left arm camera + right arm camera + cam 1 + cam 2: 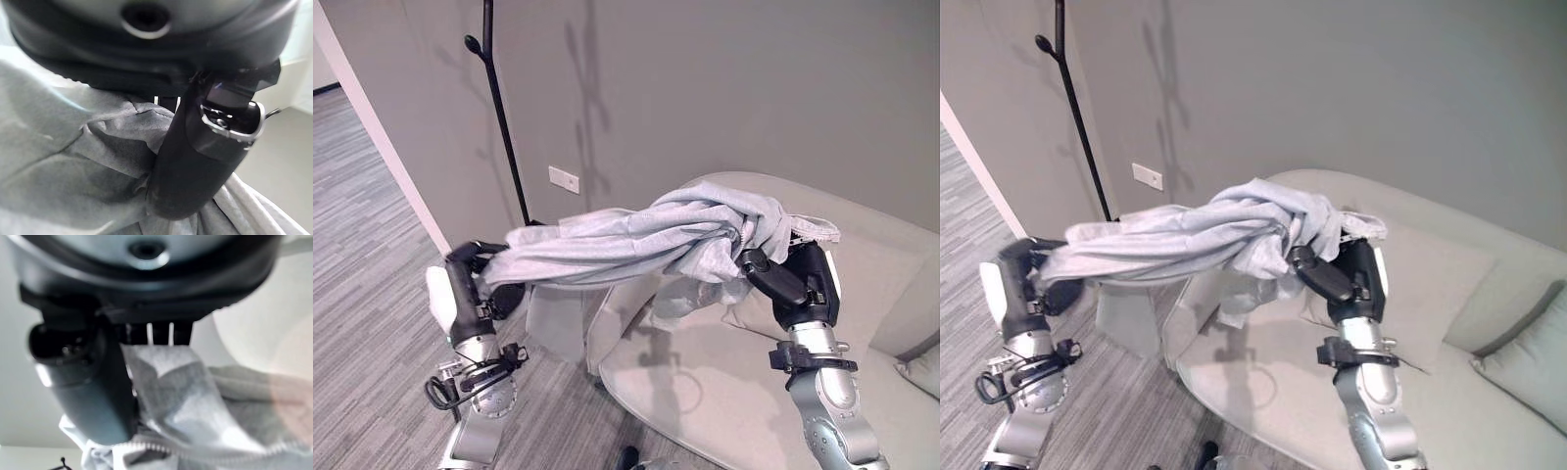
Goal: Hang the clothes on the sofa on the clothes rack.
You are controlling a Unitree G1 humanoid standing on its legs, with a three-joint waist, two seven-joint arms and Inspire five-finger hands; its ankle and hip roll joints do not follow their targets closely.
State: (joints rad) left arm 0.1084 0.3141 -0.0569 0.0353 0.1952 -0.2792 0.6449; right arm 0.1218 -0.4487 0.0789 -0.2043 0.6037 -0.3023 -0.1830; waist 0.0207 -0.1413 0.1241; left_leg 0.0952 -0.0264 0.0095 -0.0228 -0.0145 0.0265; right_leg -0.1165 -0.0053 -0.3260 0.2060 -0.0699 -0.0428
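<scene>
Both dark hands, left and right, hold the light grey zip-up cloth garment aloft, fingers clamped on it.
Carrying step: lifted above the pale grey fabric sofa, it next needs swinging toward the black metal clothes rack.

Before me a plain grey wall with a white outlet plate, striped grey carpet floor on my left — a pale cushion far right

No readable text, label, number or sign on any surface in these views.
</scene>
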